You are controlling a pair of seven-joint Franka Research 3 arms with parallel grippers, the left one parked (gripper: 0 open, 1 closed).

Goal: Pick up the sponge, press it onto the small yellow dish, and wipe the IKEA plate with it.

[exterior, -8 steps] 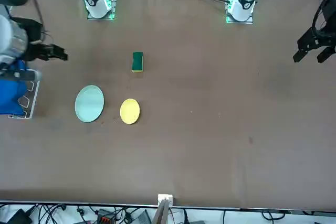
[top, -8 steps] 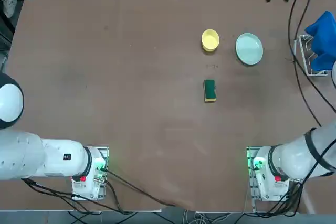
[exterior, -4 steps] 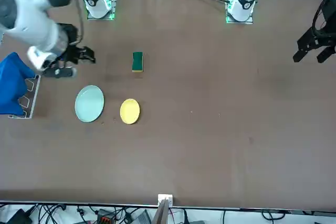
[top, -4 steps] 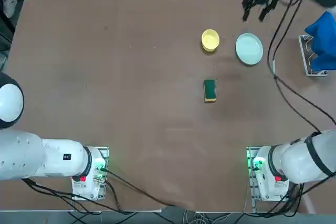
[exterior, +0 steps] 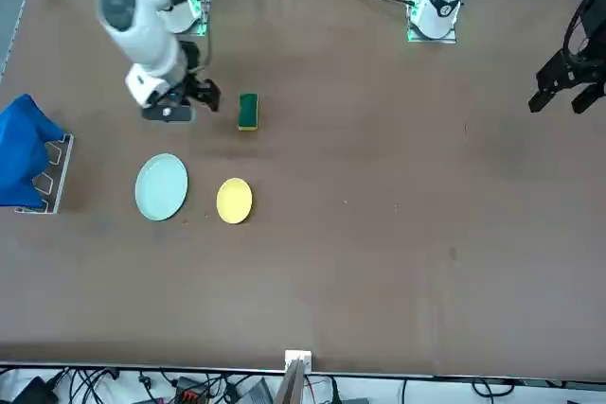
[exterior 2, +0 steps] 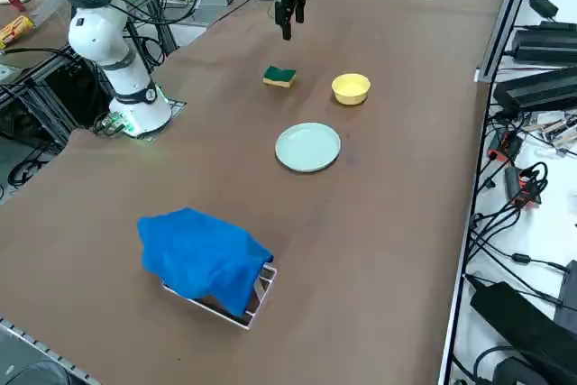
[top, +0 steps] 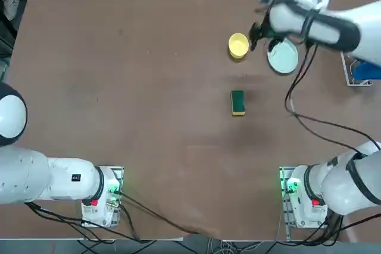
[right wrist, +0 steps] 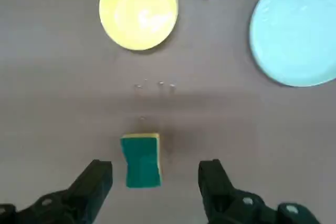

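Our sponge [top: 238,103] lies flat on the brown table [top: 149,87], green side up, toward the right of its middle and untouched. Beyond it, nearer the table's far edge, sit the yellow dish [top: 238,46] and, just beside it, the pale mint plate [top: 283,57], both apart from the sponge. A second ago our right gripper [right wrist: 155,174] was off by the table's right edge; it has since swung in and now hangs high above the sponge, fingers spread wide, holding nothing. We judge the reach nearly done, with the descent and grasp still ahead.
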